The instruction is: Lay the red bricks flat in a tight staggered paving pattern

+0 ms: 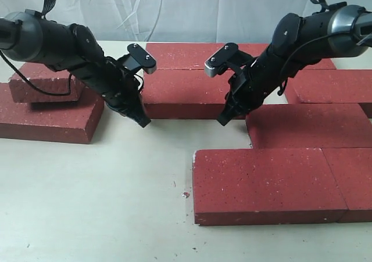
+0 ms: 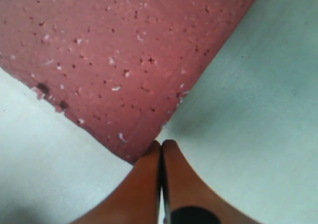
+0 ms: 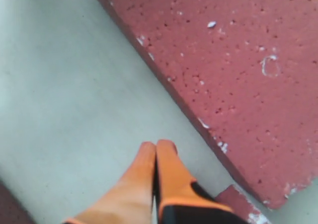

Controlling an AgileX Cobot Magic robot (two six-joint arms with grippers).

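Front brick (image 1: 267,183) nearest, flat on table (image 1: 87,204); neighbour brick (image 1: 356,183) tight against its right end, cut off by frame edge. More bricks (image 1: 311,125) behind in flat staggered rows, back row partly hidden behind right arm (image 1: 302,38). Stacked pair (image 1: 49,119) far left, upper one half hidden by left arm (image 1: 64,44). Left gripper (image 1: 142,121): jaws pressed together, empty, tip at corner of middle brick (image 1: 180,93). Right gripper (image 1: 224,119): jaws pressed together, empty, tip over bare table beside brick edge; contact unclear. Red crumb (image 1: 186,194) near front brick.
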